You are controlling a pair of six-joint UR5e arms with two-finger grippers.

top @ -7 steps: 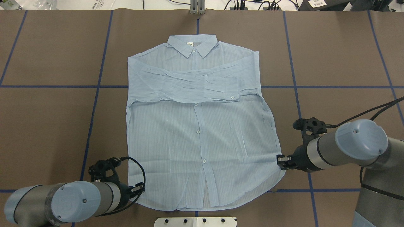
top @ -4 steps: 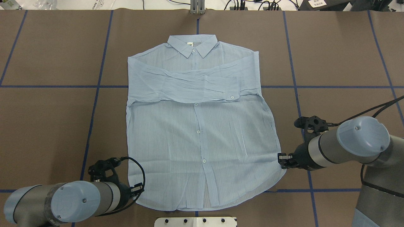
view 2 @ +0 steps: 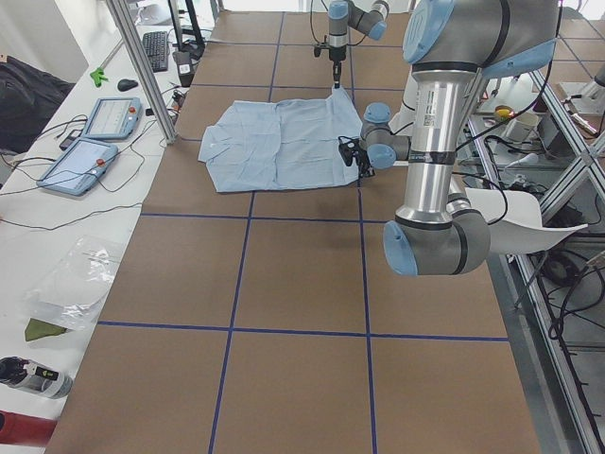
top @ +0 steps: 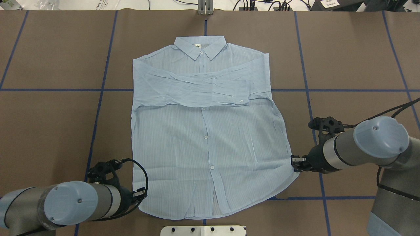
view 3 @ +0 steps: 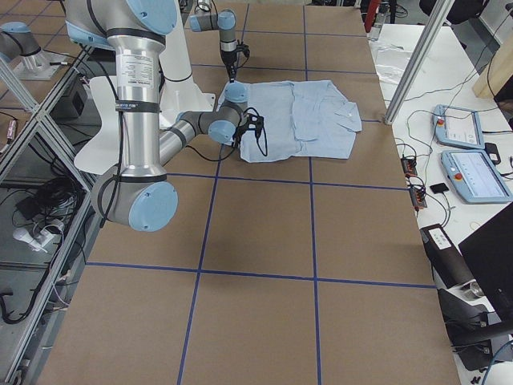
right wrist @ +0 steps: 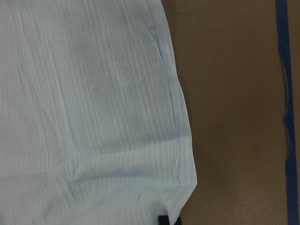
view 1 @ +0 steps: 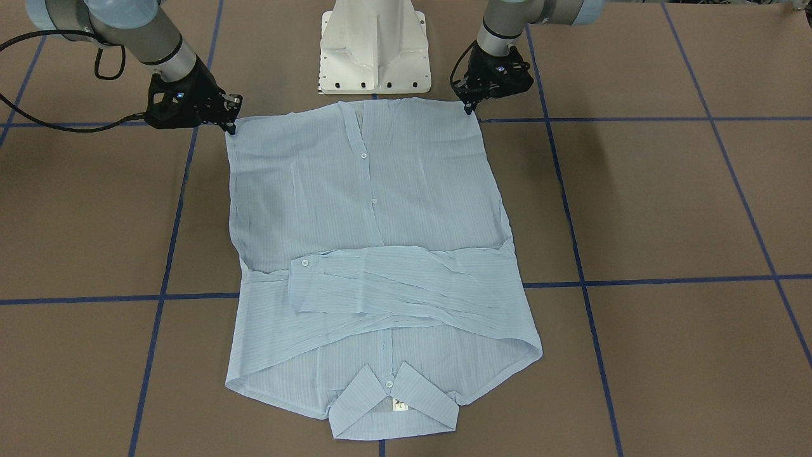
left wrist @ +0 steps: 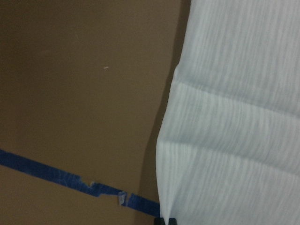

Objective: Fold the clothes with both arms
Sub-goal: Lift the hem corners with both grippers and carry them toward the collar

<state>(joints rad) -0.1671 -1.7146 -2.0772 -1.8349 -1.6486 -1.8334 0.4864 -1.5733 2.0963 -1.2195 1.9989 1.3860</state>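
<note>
The light-blue striped shirt [top: 203, 137] lies flat on the brown table, buttons up. Its collar [top: 200, 46] points away from the robot, and both sleeves are folded across the chest. My left gripper [top: 142, 194] is shut on the near-left hem corner, which shows at the top right of the front-facing view [view 1: 468, 106]. At the near-right hem corner my right gripper [top: 294, 161] is shut on the cloth, top left in that view [view 1: 229, 124]. Both corners are raised slightly and cast shadows. Each wrist view shows shirt fabric [left wrist: 234, 117] [right wrist: 84, 103] running down to a dark fingertip at the bottom edge.
The white pedestal base [view 1: 374, 44] stands just behind the hem. Blue tape lines [top: 98, 98] cross the brown table cover. A side bench holds tablets [view 2: 90, 142] and a keyboard [view 2: 156, 47], with an aluminium post [view 2: 142, 66] at the table edge.
Both grippers have risen a little. The hem corners went with them and lifted slightly.
</note>
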